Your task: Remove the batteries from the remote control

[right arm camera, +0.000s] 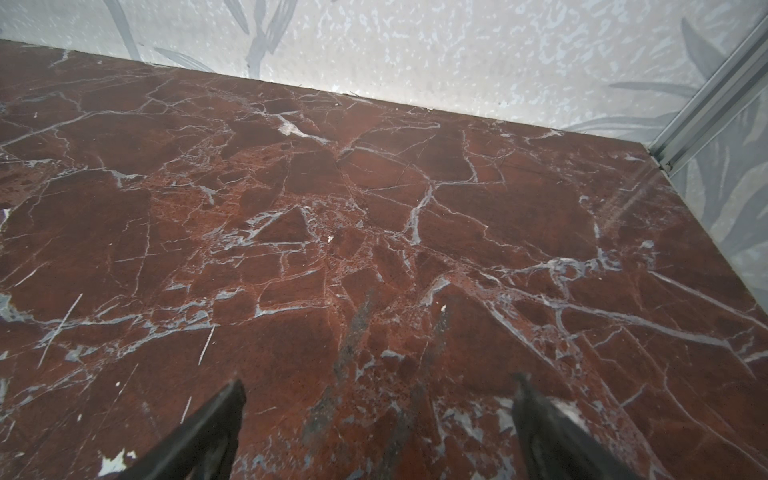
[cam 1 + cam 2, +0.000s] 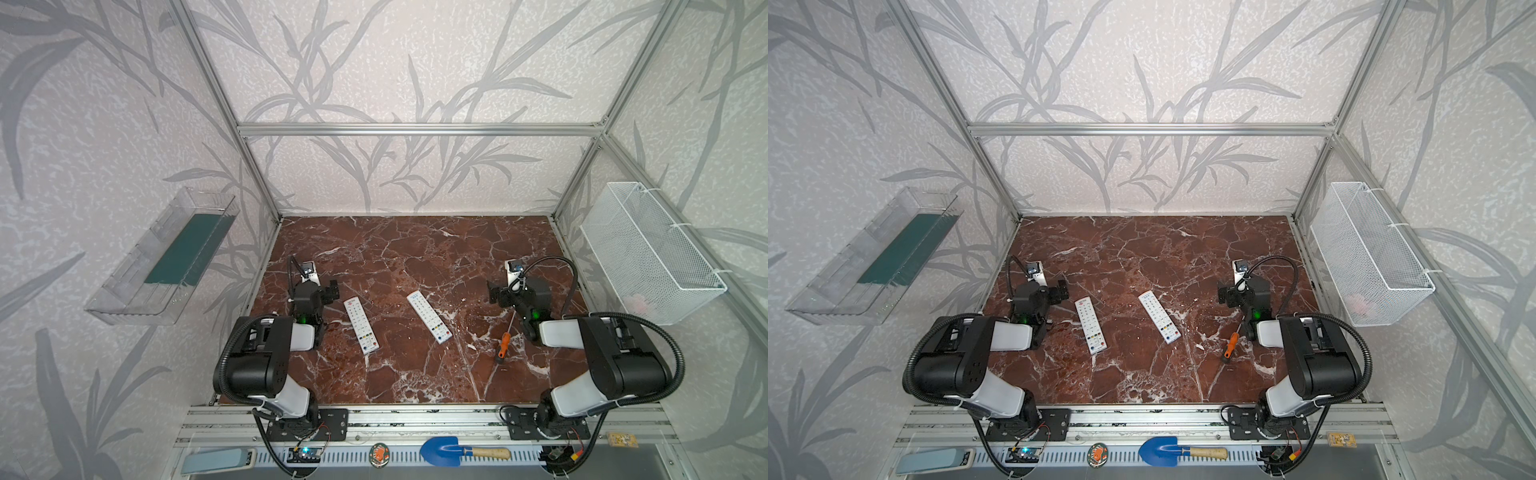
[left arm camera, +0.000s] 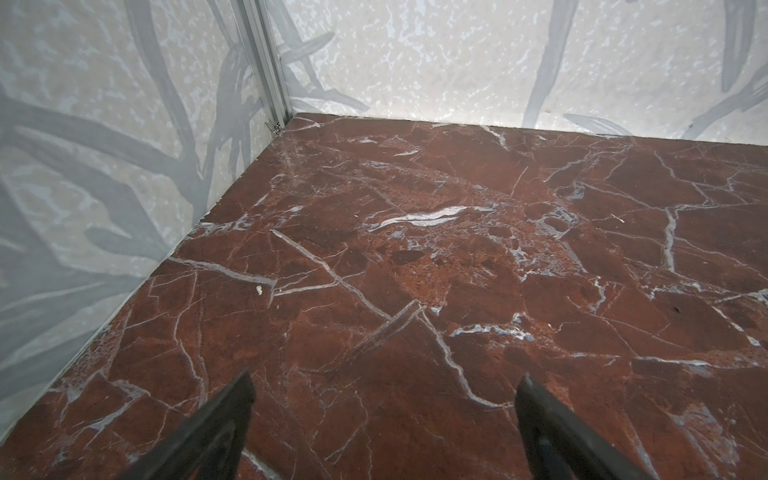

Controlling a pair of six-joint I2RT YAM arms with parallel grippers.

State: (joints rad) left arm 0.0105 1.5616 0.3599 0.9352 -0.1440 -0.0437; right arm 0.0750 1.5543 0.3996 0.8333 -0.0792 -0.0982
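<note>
Two white remote controls lie button side up on the red marble table (image 2: 415,245), shown in both top views: one (image 2: 360,325) (image 2: 1090,325) just right of my left gripper (image 2: 315,291) (image 2: 1044,293), the other (image 2: 429,316) (image 2: 1159,317) near the middle. The batteries are hidden. My right gripper (image 2: 515,293) (image 2: 1244,293) hovers at the right, apart from both remotes. In the wrist views both grippers, left (image 3: 384,395) and right (image 1: 380,395), stand open over bare marble with nothing between their fingers.
An orange-handled screwdriver (image 2: 504,345) (image 2: 1230,345) lies below the right gripper. A clear bin (image 2: 162,266) hangs on the left wall, a white wire basket (image 2: 652,253) on the right. A blue trowel (image 2: 457,452) lies on the front rail. Aluminium posts stand at the back corners.
</note>
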